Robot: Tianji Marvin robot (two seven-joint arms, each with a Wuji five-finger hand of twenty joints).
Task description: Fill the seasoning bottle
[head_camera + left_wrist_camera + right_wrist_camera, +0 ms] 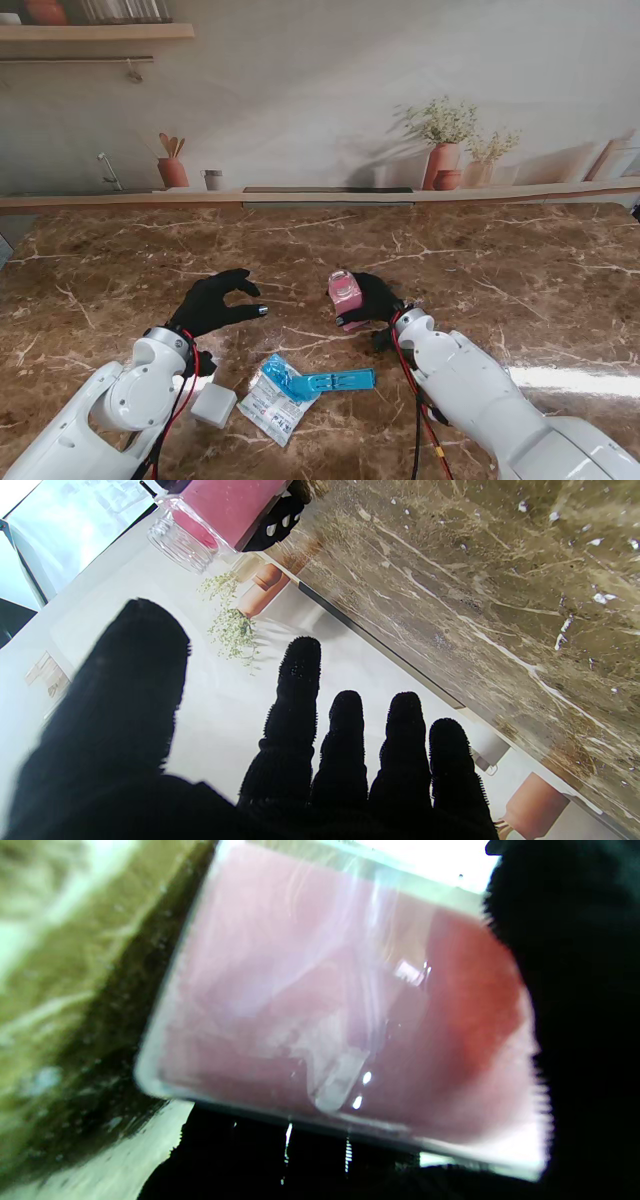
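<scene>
My right hand point(375, 300) is shut on a clear seasoning bottle point(345, 291) filled with pink contents, held just above the marble table point(480, 270) near its middle. The bottle point(340, 1005) fills the right wrist view, with the black glove point(575, 990) wrapped beside and under it. In the left wrist view the bottle point(220, 510) shows a bare threaded neck with no cap. My left hand point(215, 303) hovers to the left of the bottle, apart from it, open with curled fingers point(300, 700) and nothing in them.
A small white cap-like block point(213, 405) lies nearer to me by my left forearm. A torn white and blue seasoning packet point(275, 398) with a blue strip point(340, 381) lies between my arms. A ledge with pots point(440, 165) runs along the table's far edge.
</scene>
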